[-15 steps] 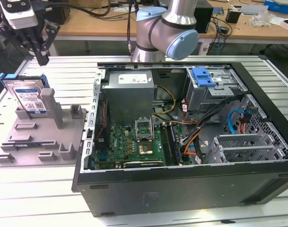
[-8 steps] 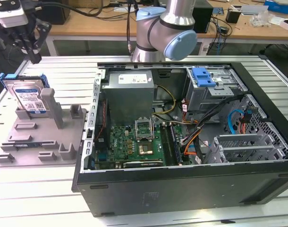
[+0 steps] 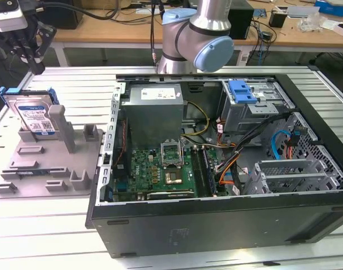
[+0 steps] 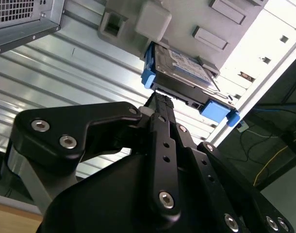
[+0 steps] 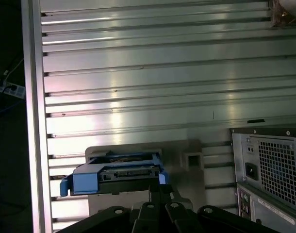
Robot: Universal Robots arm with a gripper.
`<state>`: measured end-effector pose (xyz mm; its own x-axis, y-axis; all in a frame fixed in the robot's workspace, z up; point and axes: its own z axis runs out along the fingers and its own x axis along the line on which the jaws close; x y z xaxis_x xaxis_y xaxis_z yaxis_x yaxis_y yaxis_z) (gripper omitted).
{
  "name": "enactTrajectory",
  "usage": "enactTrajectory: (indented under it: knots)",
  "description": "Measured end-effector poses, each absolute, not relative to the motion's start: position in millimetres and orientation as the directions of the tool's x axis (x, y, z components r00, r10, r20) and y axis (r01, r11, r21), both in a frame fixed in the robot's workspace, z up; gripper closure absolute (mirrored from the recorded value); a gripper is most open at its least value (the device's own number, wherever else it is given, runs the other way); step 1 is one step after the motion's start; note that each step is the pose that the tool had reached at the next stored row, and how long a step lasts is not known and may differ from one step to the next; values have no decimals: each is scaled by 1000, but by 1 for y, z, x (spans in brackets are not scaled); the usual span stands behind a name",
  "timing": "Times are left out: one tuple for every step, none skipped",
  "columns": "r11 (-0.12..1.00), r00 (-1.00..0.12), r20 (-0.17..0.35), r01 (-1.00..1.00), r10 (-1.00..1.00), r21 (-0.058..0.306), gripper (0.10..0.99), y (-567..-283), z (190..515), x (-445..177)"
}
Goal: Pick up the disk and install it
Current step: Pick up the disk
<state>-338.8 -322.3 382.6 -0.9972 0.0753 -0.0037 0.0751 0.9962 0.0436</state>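
Note:
The disk (image 3: pixel 34 115) is a silver-grey drive with a white-and-blue label in a blue carrier. It leans upright in a slot of the grey holder (image 3: pixel 53 163) at the exterior view's left. My gripper (image 3: pixel 35 68) hangs above the disk's far top edge, apart from it, with the black fingers closed together on nothing. In the second wrist view the gripper (image 4: pixel 160 99) points at the edge of the disk (image 4: pixel 184 68) with a short gap between them. In the first wrist view the disk (image 5: pixel 114 174) shows edge-on just beyond the gripper (image 5: pixel 157 190).
An open computer case (image 3: pixel 216 219) lies at the exterior view's right, with motherboard, power supply and cables exposed. A grey upper drive cage carries a blue bracket (image 3: pixel 242 93), and a lower cage (image 3: pixel 289 174) sits nearer. The arm's base (image 3: pixel 194 39) stands behind the case. The table is ribbed aluminium.

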Motion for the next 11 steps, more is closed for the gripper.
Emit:
enactTrajectory:
  knots:
    - [996,-997,-4,75,75,44,980,-322,383,-339]
    - [996,-997,-4,75,75,44,980,-322,383,-339]
    - [996,-997,-4,75,75,44,980,-322,383,-339]
    - [996,-997,-4,75,75,44,980,-322,383,-339]
    - [996,-997,-4,75,75,44,980,-322,383,-339]
    - [996,-997,-4,75,75,44,980,-322,383,-339]
    - [996,-997,-3,75,75,44,980,-322,383,-339]
    - [996,-997,-3,75,75,44,980,-322,383,-339]
    - [996,-997,-3,75,75,44,980,-322,383,-339]
    - [996,-997,-3,75,75,44,980,-322,383,-339]
    - [996,-997,-3,75,75,44,980,-322,383,-339]
